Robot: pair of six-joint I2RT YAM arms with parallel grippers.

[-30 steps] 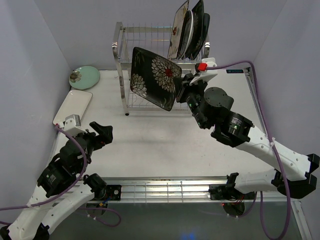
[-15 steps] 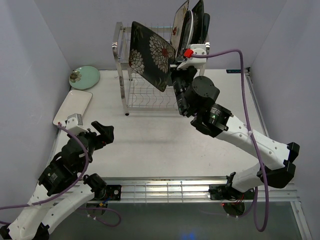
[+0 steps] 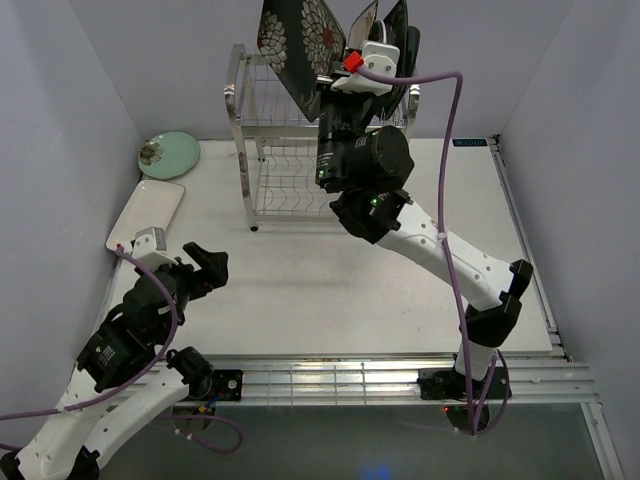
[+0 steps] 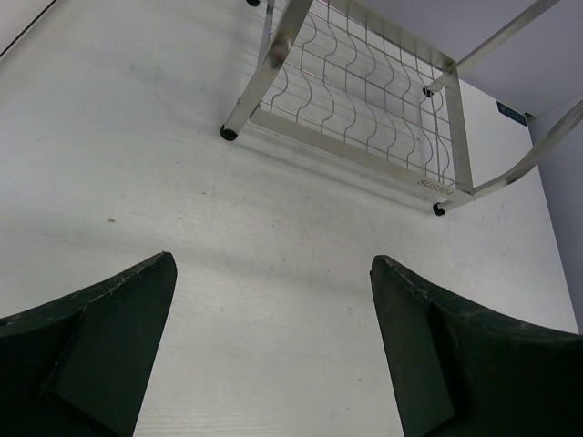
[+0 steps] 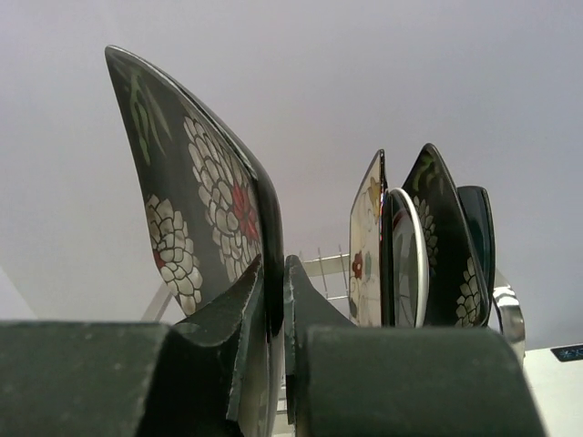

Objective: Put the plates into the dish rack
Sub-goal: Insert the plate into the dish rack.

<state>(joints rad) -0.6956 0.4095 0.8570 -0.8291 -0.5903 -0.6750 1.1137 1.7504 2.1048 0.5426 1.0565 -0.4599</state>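
Observation:
My right gripper (image 3: 328,88) (image 5: 273,266) is shut on the lower edge of a dark floral square plate (image 3: 298,38) (image 5: 202,196). It holds the plate upright, high above the left part of the top tier of the steel dish rack (image 3: 268,150). Several plates (image 3: 385,55) (image 5: 421,250) stand on edge at the right of that top tier. A pale green round plate (image 3: 168,154) and a white rectangular plate (image 3: 147,212) lie on the table at the far left. My left gripper (image 3: 205,266) (image 4: 273,262) hangs open over bare table near the front left.
The rack's lower wire shelf (image 4: 364,91) holds nothing. A purple cable (image 3: 455,150) loops off the right arm, above the table on the right. Grey walls close in the left, back and right.
The right arm has swung the dark floral plate up from in front of the rack's lower tier to above its top tier. The left arm has not moved.

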